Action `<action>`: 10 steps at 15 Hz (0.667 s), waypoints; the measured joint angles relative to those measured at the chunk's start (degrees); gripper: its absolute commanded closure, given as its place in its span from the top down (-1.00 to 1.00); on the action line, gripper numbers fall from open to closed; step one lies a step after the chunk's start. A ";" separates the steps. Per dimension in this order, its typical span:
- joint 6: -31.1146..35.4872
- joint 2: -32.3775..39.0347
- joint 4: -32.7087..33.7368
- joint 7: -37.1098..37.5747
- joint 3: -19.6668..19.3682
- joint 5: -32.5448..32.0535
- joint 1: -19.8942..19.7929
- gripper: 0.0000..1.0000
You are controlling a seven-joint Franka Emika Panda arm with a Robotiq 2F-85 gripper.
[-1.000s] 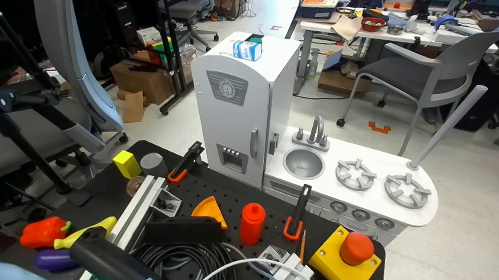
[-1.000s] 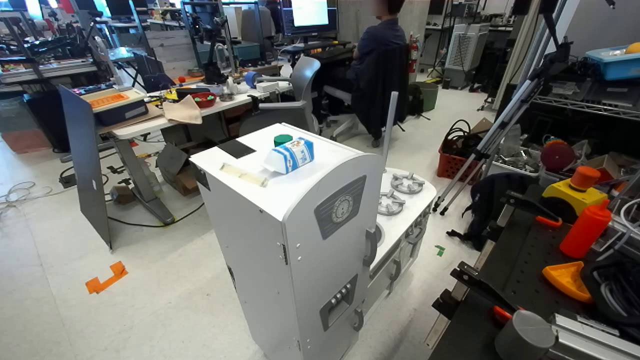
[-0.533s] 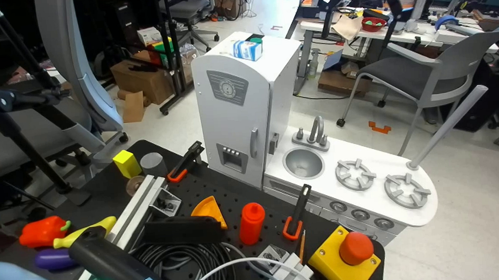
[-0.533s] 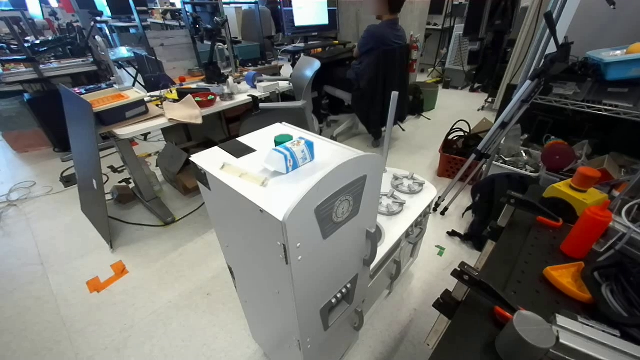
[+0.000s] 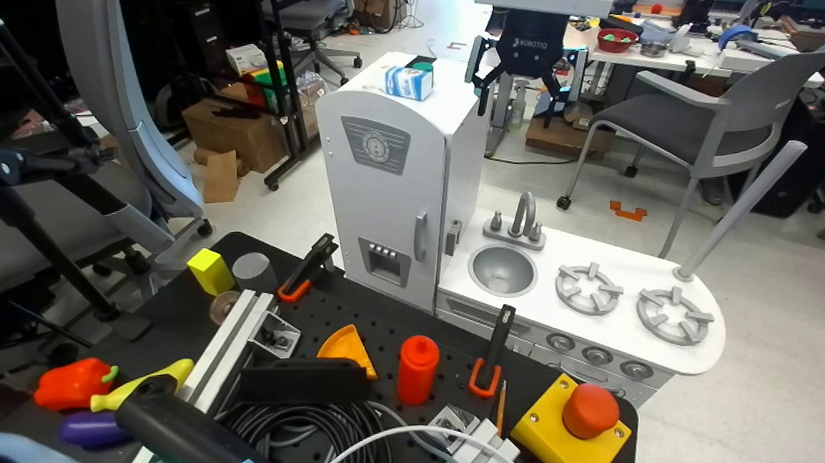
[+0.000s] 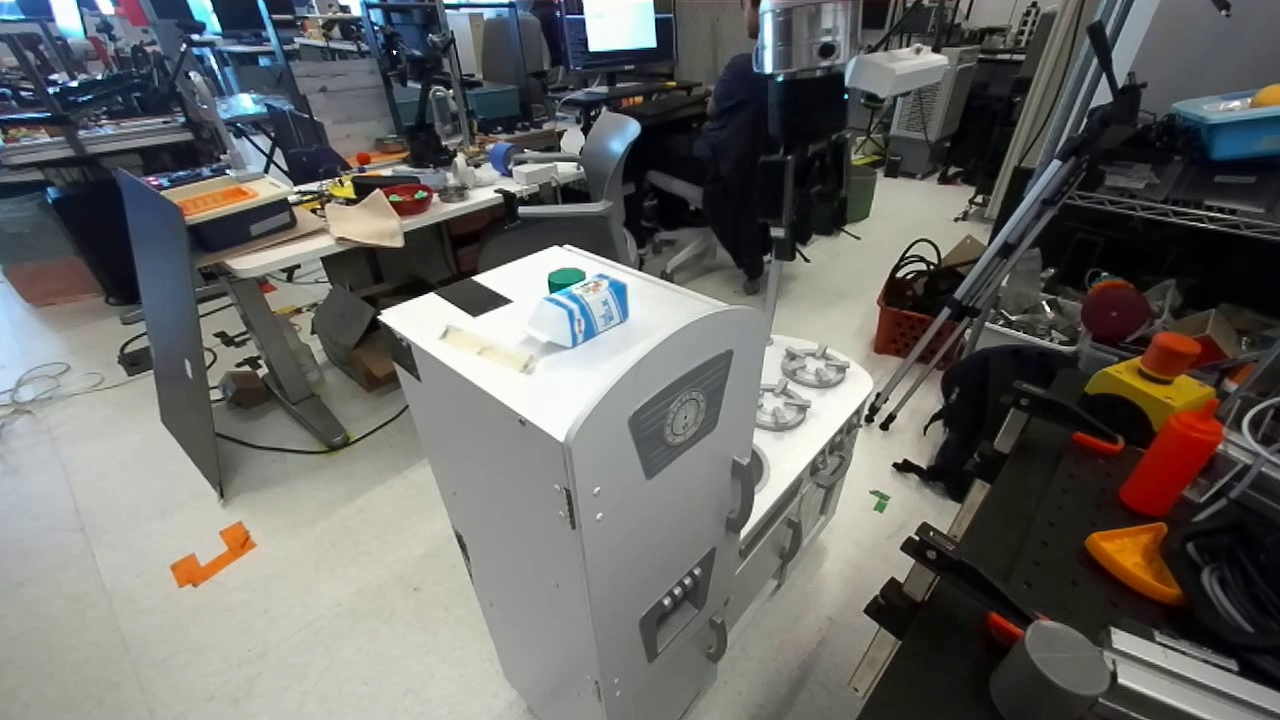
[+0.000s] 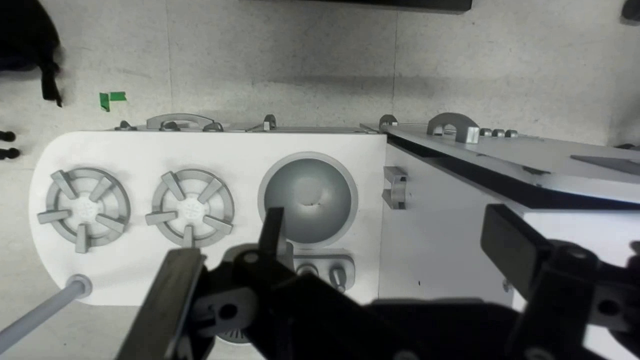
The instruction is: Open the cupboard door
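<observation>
The cupboard door [image 5: 388,201] is the pale-grey front of the white tower, also seen in an exterior view [image 6: 650,520]. Its upper grey handle [image 5: 420,237] shows in both exterior views [image 6: 740,495]. In the wrist view the door [image 7: 530,155] stands slightly ajar, with a dark gap between it and the tower's side; the handle [image 7: 452,125] is at its near edge. My gripper [image 5: 516,110] is open and empty, in the air beside the tower's top. In the wrist view its fingers [image 7: 385,220] are wide apart above the sink and tower side, away from the handle.
The low counter [image 5: 644,267] holds a sink [image 5: 502,270], a tap [image 5: 524,217] and two burners. A grey pole [image 5: 741,211] rises from its end. A milk carton [image 5: 409,83] lies on the tower. A black table [image 5: 373,298] with clamps stands in front of the door.
My gripper has come into view from the top of an exterior view and moved left and down towards the tower. It now also hangs near the top of an exterior view. The door looks unmoved.
</observation>
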 measured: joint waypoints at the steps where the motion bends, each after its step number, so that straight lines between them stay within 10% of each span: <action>1: 0.93 1.42 1.03 0.56 0.41 -0.01 0.63 1.00; 10: 2.49 9.76 6.88 9.04 0.89 -5.21 8.20 1.00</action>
